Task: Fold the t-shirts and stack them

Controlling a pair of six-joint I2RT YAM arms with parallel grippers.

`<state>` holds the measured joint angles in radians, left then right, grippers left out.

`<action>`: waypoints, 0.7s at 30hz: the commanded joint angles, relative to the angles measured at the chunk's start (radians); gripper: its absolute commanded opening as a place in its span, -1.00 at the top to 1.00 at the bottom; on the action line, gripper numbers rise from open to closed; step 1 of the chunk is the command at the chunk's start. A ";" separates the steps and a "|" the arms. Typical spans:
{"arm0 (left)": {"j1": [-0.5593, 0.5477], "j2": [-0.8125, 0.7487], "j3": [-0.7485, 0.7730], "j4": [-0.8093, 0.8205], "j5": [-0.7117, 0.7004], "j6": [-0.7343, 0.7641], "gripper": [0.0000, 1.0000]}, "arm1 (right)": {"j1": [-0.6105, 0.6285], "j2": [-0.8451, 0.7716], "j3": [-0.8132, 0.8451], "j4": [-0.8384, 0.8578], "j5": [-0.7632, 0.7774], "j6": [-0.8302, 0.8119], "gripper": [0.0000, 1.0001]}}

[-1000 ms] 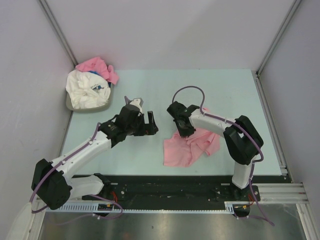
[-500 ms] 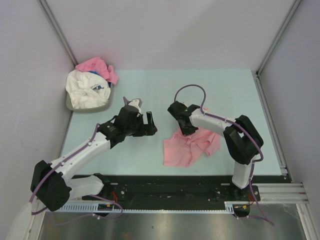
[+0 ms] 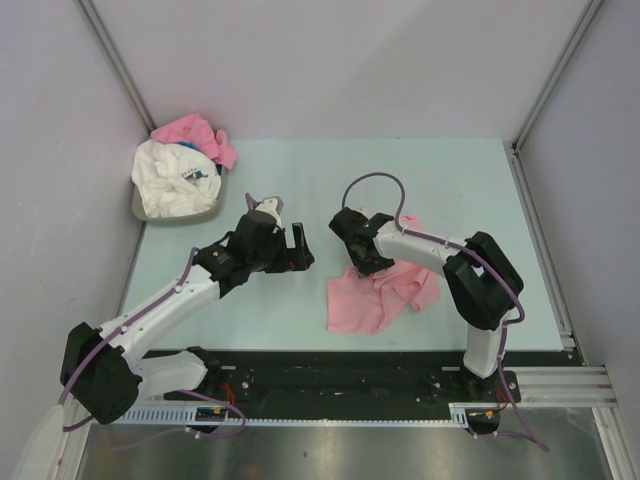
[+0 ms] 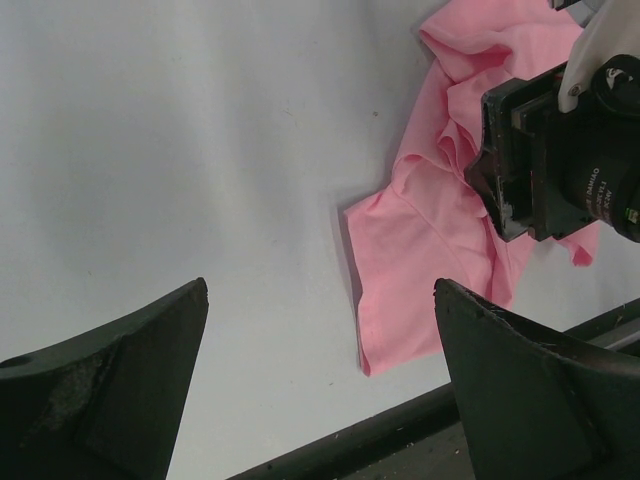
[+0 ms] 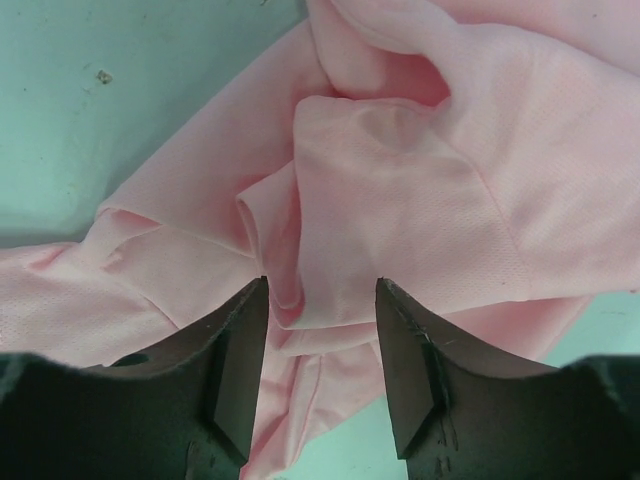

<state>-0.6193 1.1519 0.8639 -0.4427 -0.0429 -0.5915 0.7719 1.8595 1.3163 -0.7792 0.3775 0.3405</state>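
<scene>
**Folding barely begun: one pink tee out, two more in the bin**

Nothing is folded or stacked yet, as far as the views show. A grey bin (image 3: 139, 208) sits at the far left corner of the counter (image 3: 450, 180). It holds a rumpled white t-shirt (image 3: 172, 182) with a small blue print. A second pink t-shirt (image 3: 192, 133) is bunched over the bin's far rim.

Only the loose pink t-shirt (image 3: 378, 292) is out for work. It lies well apart from the bin, off to the bin's right and nearer the arm bases. It is crumpled, with ridges and overlapping flaps, and only its lower-left corner lies flat. No sleeve or hem line can be told with certainty.

The right hand (image 5: 320, 290) is low over the edge of this shirt that faces the bin. Its jaws stand apart, straddling a raised fold of pink cloth. They do not pinch it, so the hand is open and holds nothing.

The left hand (image 4: 320, 290) hovers between the bin and the loose shirt. It is spread wide and empty over bare counter, its jaws clear of any cloth.

My judgement is that the job is at its first stage. This shirt needs spreading flat before any fold can be made. After that it must be folded and set down as the base of the stack. The two shirts in the bin then have to be taken out, flattened, folded and placed on top.
</scene>
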 commanded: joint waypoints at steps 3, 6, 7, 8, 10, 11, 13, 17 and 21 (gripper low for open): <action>0.004 -0.020 0.011 0.010 -0.012 0.015 -1.00 | 0.026 0.052 0.017 0.000 0.011 0.018 0.25; 0.007 -0.024 0.009 0.006 -0.020 0.021 -1.00 | 0.024 0.055 0.017 0.000 0.024 0.022 0.77; 0.007 -0.024 0.009 0.004 -0.021 0.021 -0.99 | 0.024 0.053 0.017 0.001 0.031 0.020 1.00; 0.006 -0.024 0.007 0.004 -0.020 0.022 -1.00 | 0.018 0.052 0.017 0.001 0.035 0.020 1.00; 0.009 -0.027 0.004 0.002 -0.020 0.022 -0.99 | 0.012 0.038 0.017 0.000 0.055 0.025 1.00; 0.009 -0.029 0.004 0.002 -0.021 0.022 -0.99 | 0.010 0.027 0.018 -0.002 0.067 0.023 1.00; 0.009 -0.037 0.007 -0.002 -0.022 0.022 -0.99 | 0.015 -0.026 0.040 -0.014 0.101 0.020 1.00; 0.010 -0.046 0.052 -0.036 -0.022 0.033 -0.99 | 0.043 -0.126 0.217 -0.103 0.176 -0.004 1.00; 0.010 -0.080 0.110 -0.070 -0.005 0.036 -1.00 | 0.060 -0.258 0.475 -0.133 0.196 -0.047 1.00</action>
<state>-0.6163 1.1347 0.8833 -0.4858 -0.0486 -0.5732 0.8116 1.8057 1.5452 -0.8883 0.4923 0.3267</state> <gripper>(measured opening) 0.996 0.011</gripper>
